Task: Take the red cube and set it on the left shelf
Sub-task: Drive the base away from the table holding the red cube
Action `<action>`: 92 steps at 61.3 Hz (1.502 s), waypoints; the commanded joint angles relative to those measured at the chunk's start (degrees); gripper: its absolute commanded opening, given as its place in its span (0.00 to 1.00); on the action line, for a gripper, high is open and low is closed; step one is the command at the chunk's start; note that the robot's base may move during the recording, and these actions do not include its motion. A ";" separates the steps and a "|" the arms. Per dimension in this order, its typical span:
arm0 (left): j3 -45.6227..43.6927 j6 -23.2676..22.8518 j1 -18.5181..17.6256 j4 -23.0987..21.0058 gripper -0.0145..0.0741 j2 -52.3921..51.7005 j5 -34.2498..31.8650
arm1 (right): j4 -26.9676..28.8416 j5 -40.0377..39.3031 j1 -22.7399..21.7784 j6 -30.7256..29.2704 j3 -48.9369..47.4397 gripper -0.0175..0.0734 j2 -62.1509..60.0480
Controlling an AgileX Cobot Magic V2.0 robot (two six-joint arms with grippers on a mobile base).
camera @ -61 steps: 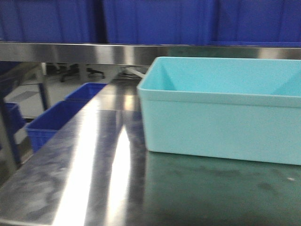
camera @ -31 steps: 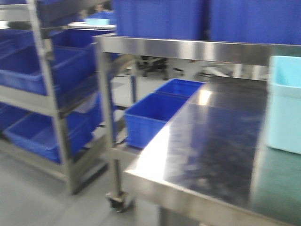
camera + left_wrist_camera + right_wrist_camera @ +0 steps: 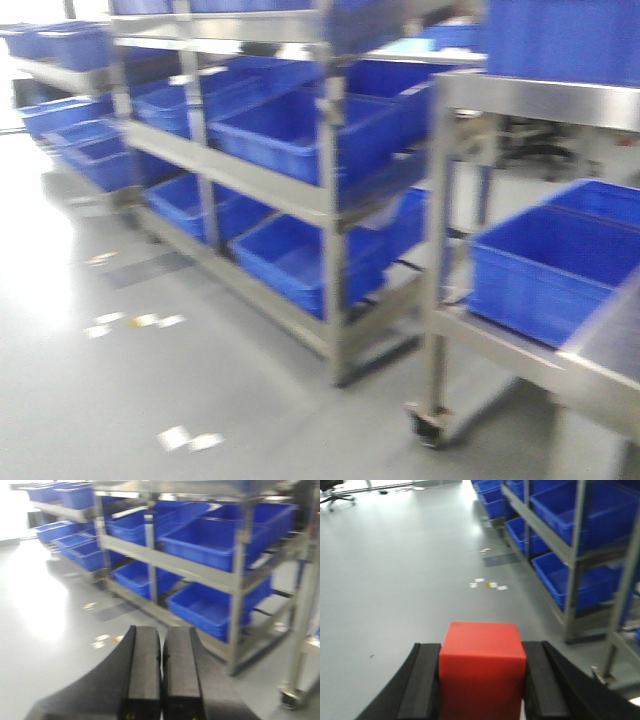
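1. my right hand point(image 3: 481, 680) is clamped on the red cube point(image 3: 482, 652), pads flat on its two side faces, out over the bare floor point(image 3: 405, 570).
2. left hand point(image 3: 161, 665) has its fingers pressed together, nothing between them.
3. the left shelf point(image 3: 330, 190) is ahead, well apart from the cube, with blue crates point(image 3: 290, 135) on its tiers.
4. my read: this is the carry. i'd squeeze firmly, line up square to one crate's front edge, and bring the cube in above its rim, clear of the steel posts.
5. the cube sits level, top face up, one face toward the wrist camera. it looks equal-sided, so there's no long axis to mind.
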 commanded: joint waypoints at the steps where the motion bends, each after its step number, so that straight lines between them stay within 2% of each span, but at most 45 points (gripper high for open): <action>1: 1.32 -0.05 -0.33 -0.36 0.28 -0.84 -4.94 | -0.49 -5.06 -0.01 -0.57 -1.40 0.42 0.32; 92: 1.32 -0.05 -0.33 -0.36 0.28 -0.84 -4.94 | -0.49 -5.06 -0.01 -0.57 -1.40 0.42 0.32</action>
